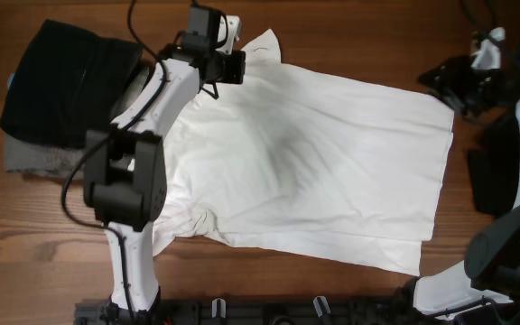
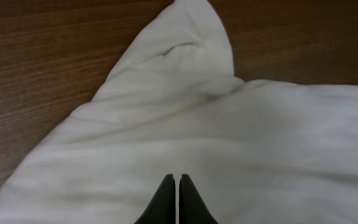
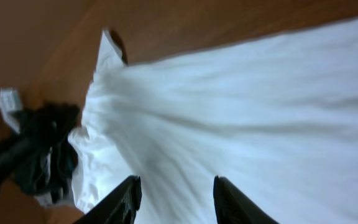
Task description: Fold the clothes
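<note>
**Left fingers shut by the far sleeve, right fingers part open over the shirt**

From my station, the white T-shirt (image 1: 332, 171) lies spread nearly flat across the middle of the wooden table (image 1: 350, 27). Its sleeves are toward the left side of the overhead view and its hem toward the right. A faint grey patch shows in the middle of the cloth. The far sleeve (image 2: 185, 50) rises to a soft peak against the bare wood.

The left gripper (image 2: 177, 179) sits just short of that sleeve, over the shoulder area of the shirt. Its two dark fingers are pressed together with only a hairline between them, and I see no fabric pinched there. I cannot tell whether the tips touch the cloth or hang just above it.

The right gripper (image 3: 176, 186) has its fingers part open and holds nothing. The white cloth fills most of its blurred view.

At the table's left end, partly behind the left arm (image 1: 134, 181), a black garment (image 1: 61, 77) lies on top of a grey garment (image 1: 34, 161). Both are beside the shirt, and I cannot tell whether they touch it.
</note>
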You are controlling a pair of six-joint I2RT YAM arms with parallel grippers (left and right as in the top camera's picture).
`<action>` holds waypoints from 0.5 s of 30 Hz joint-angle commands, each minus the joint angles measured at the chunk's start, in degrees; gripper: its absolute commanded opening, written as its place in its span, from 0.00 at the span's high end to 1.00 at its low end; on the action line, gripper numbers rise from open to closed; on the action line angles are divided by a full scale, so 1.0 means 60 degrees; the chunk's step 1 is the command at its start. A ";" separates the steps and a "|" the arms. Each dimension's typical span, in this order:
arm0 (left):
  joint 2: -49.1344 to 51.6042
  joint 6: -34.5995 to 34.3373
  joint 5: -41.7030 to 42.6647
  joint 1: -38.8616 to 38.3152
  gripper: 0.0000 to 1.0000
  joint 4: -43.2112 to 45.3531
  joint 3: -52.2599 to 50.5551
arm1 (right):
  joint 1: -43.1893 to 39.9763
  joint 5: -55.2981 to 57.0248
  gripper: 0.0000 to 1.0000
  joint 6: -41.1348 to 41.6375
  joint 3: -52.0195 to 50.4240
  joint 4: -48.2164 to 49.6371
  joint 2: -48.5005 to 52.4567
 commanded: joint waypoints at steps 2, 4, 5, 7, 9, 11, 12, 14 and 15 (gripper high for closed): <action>0.0998 0.0193 -0.0142 0.0022 0.96 0.0514 -0.0007 | 0.0576 0.0648 0.58 -0.0419 0.0036 -0.0506 -0.0131; 0.1311 0.0193 -0.0153 0.0087 0.96 0.0714 -0.0007 | 0.0747 0.0827 0.58 -0.0423 0.0007 -0.0616 -0.0127; 0.1432 0.0186 -0.0222 0.0131 0.96 0.0798 -0.0007 | 0.0809 0.0867 0.57 -0.0426 -0.0022 -0.0641 -0.0127; 0.1978 0.0113 -0.0532 0.0317 0.96 0.1038 -0.0007 | 0.1024 0.1166 0.57 -0.0382 -0.0171 -0.0663 -0.0127; 0.2302 -0.0113 -0.0823 0.0543 0.96 0.1104 -0.0007 | 0.1122 0.1479 0.52 -0.0321 -0.0313 -0.0637 -0.0109; 0.2514 -0.0973 -0.1581 0.0896 0.96 0.1290 -0.0007 | 0.1246 0.1789 0.51 -0.0313 -0.0510 -0.0550 -0.0106; 0.2528 -0.1439 -0.1876 0.1082 0.96 0.1417 -0.0007 | 0.1275 0.1836 0.51 -0.0310 -0.0612 -0.0481 -0.0106; 0.2499 -0.2441 -0.1898 0.1621 0.94 0.1971 -0.0004 | 0.1286 0.1840 0.50 -0.0317 -0.0907 -0.0321 -0.0106; 0.2430 -0.2809 -0.1421 0.1891 0.93 0.2215 0.0047 | 0.1286 0.1843 0.50 -0.0313 -0.1038 -0.0280 -0.0102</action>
